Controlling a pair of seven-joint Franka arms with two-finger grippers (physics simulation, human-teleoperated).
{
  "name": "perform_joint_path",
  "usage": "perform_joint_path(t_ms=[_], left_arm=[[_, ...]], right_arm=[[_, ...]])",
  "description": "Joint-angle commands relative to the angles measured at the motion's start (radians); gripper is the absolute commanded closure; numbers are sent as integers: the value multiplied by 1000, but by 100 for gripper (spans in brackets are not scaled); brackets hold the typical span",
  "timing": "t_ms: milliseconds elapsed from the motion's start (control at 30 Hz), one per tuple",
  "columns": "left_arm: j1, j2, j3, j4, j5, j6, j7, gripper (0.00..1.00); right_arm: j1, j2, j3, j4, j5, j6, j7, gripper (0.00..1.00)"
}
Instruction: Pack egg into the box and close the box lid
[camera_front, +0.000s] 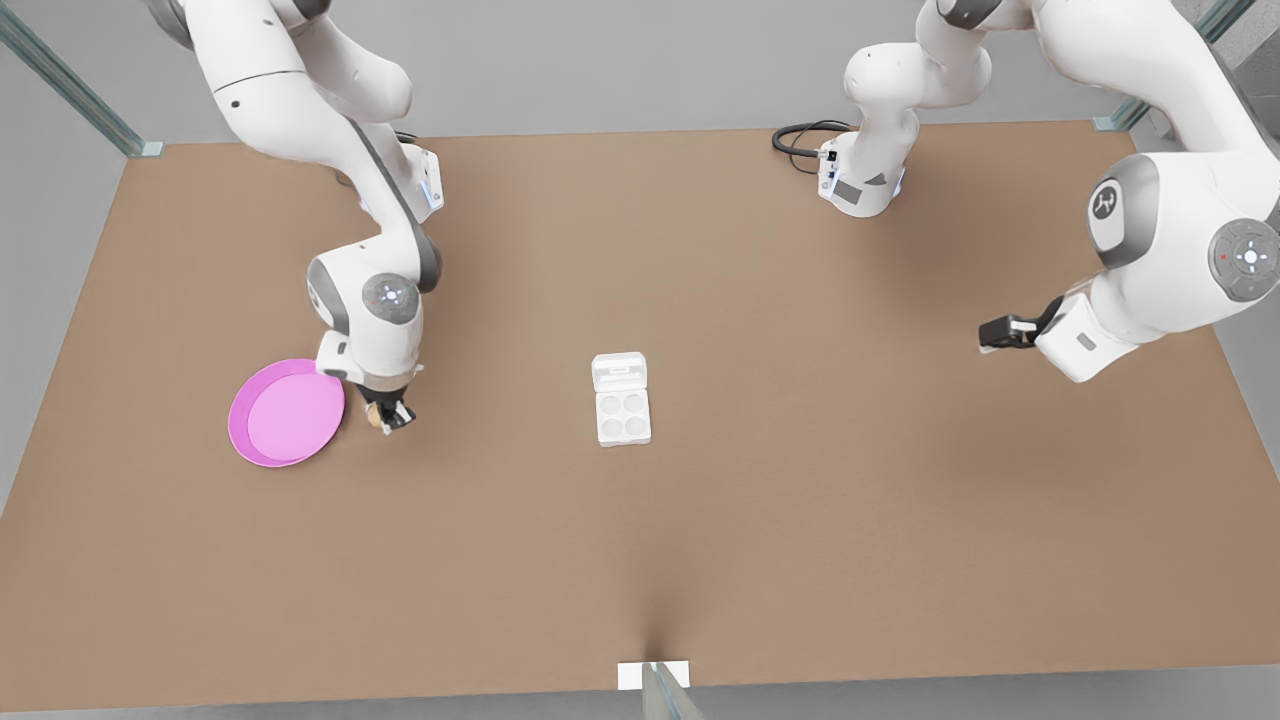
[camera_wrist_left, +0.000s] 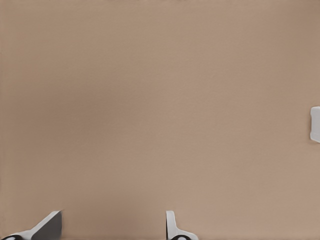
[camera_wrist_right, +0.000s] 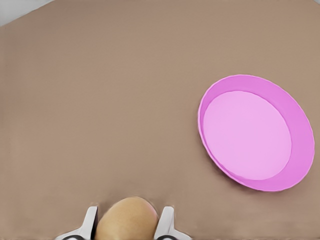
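Tan-brown smooth oval egg (camera_wrist_right: 127, 218) is clamped between right gripper (camera_front: 390, 415) fingers beside pink round plate (camera_front: 285, 412), for carrying to white four-cup carton box (camera_front: 622, 412); left gripper (camera_front: 1000, 332) waits, fingers spread.

Big flat brown table (camera_front: 760, 540), matte, no markings, soft even light with faint shadows. Plain grey wall (camera_front: 620, 60) behind it. Glassy green-tinted posts at the far corners (camera_front: 70, 85) and (camera_front: 1165, 70). Another post (camera_front: 662, 692) at the near edge, on a small white bracket (camera_front: 632, 676).
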Motion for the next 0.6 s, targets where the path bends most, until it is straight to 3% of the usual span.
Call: perform_joint_path(t_ms=[0, 33, 200, 367, 567], left_arm=[[0, 3, 0, 0, 24, 2, 2, 0], [0, 9, 0, 0, 24, 26, 0, 0], [-9, 0, 0, -14, 13, 52, -2, 0], [-17, 10, -2, -40, 12, 37, 2, 0], [-17, 29, -3, -29, 7, 38, 14, 0]], right_arm=[[3, 8, 13, 11, 59, 7, -5, 79], [5, 35, 18, 30, 238, 19, -56, 79], [46, 101, 86, 76, 452, 220, -175, 79], [107, 178, 99, 234, 482, 118, -775, 79], [245, 359, 109, 466, 481, 88, -809, 79]])
